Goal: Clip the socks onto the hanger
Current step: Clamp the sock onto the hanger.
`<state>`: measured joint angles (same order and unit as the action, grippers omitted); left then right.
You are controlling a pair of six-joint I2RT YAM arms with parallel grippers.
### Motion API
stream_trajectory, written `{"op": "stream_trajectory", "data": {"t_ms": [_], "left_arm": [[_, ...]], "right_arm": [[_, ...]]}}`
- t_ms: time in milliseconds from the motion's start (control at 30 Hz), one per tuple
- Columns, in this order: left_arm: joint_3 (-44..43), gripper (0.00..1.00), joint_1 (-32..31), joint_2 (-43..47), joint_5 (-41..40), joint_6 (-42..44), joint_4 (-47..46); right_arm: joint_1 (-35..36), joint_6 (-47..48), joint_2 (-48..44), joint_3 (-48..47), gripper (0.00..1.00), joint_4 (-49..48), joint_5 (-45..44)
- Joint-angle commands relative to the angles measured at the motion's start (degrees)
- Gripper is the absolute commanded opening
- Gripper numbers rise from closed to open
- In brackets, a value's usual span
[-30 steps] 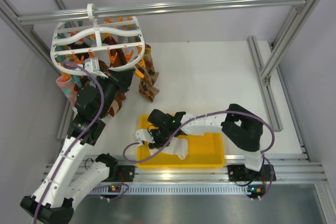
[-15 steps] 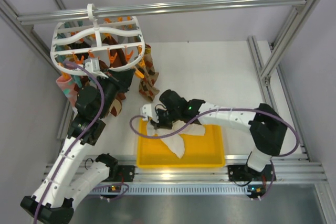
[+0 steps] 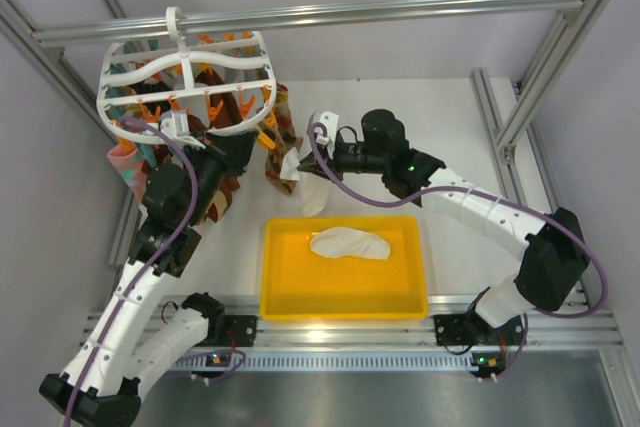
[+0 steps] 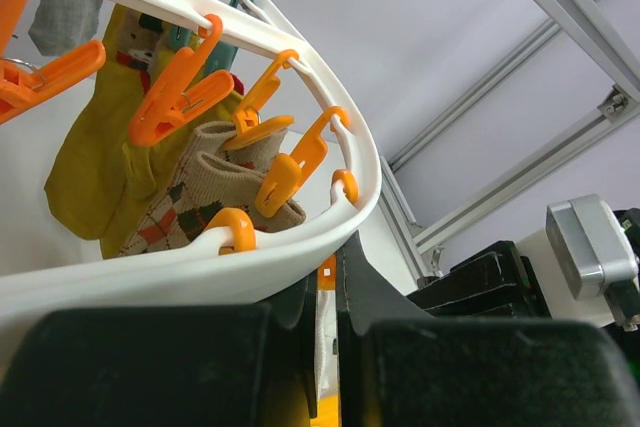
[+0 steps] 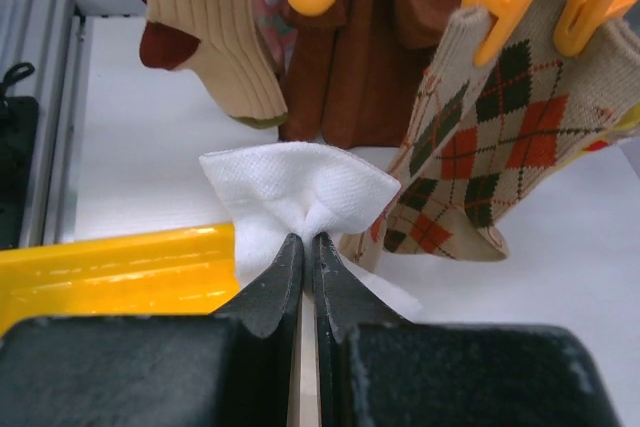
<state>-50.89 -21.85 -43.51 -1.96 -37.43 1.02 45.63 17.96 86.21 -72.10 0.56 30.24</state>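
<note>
The right pincer (image 5: 305,242) is clenched on 1 cream-white sock (image 5: 300,182), nipping a fold of its edge so the fabric fans out just ahead of the fingertips. In the overhead view the rest of it hangs straight below the grip, its long axis near vertical and clear of the yellow tray (image 3: 270,297). The second sock (image 3: 348,243) lies flat in that tray, below and behind this pincer. The coming move turns on 1 relation: the hanger (image 3: 185,57) sits ahead of and above the right pincer, with an argyle sock (image 5: 470,147) dangling close beside the held fabric. The pinched edge must therefore travel up and forward to reach a free clip. The left pincer (image 4: 325,257) is clamped just under the hanger's rim, apparently on the tail of an orange clip (image 4: 326,273); what exactly it grips is hard to make out. I judge the left arm nearer the clips and the right arm the only 1 carrying fabric.
</note>
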Motion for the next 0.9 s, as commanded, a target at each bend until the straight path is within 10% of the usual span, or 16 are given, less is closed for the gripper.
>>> {"op": "stream_trajectory", "data": {"t_ms": [0,867], "left_arm": [[0.9,0.00,1.2,-1.4,-0.4,0.3,-0.6],[1.7,0.00,1.2,-1.4,1.7,0.4,-2.2]], "right_arm": [[0.3,-6.2,0.3,-1.6,0.00,-8.6,4.3],[-0.3,-13.5,4.0,-5.4,0.00,-16.5,8.5]]}}
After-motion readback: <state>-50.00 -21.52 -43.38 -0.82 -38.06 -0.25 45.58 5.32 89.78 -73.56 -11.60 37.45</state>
